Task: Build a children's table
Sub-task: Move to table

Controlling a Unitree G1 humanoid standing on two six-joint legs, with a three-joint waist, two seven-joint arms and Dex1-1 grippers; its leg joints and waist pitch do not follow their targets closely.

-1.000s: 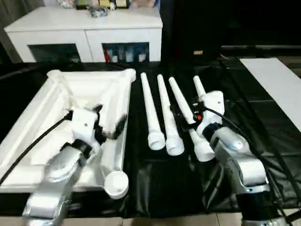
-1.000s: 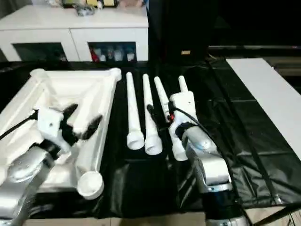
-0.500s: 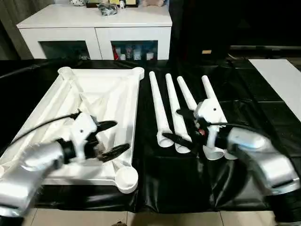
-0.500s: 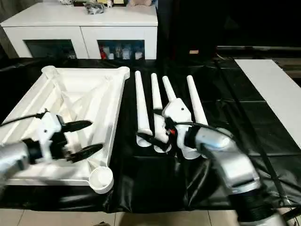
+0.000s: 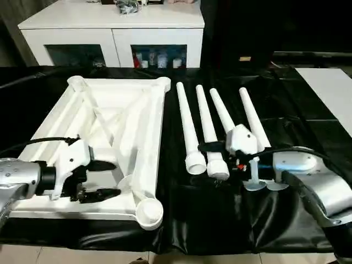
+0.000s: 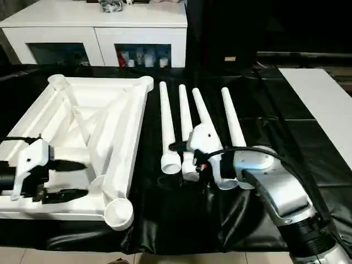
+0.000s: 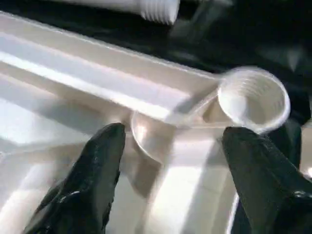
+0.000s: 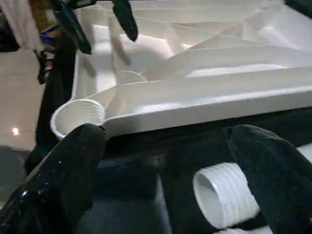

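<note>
The white tabletop (image 5: 118, 118) lies upside down at the left on the black cover, its X ribs up. Round sockets stand at its corners, the near right one (image 5: 149, 212) closest to me. To its right lie four white legs (image 5: 187, 129) side by side, wide threaded ends toward me. My left gripper (image 5: 104, 179) hangs open over the tabletop's near edge, pointing at that socket (image 7: 253, 100), with nothing between its fingers (image 7: 92, 180). My right gripper (image 5: 212, 162) is open above the legs' near ends, pointing left. One threaded leg end (image 8: 226, 195) shows between its fingers (image 8: 68, 175).
A white cabinet (image 5: 115, 33) with glass doors stands behind the table. A white board (image 5: 330, 88) lies at the far right. The black cover (image 5: 220, 220) drapes over the front edge, with pale floor below it.
The camera has tilted. My left gripper has drawn back from the tabletop's right rim to its near edge, its fingers a little closer together. My right gripper has turned leftward over the leg ends.
</note>
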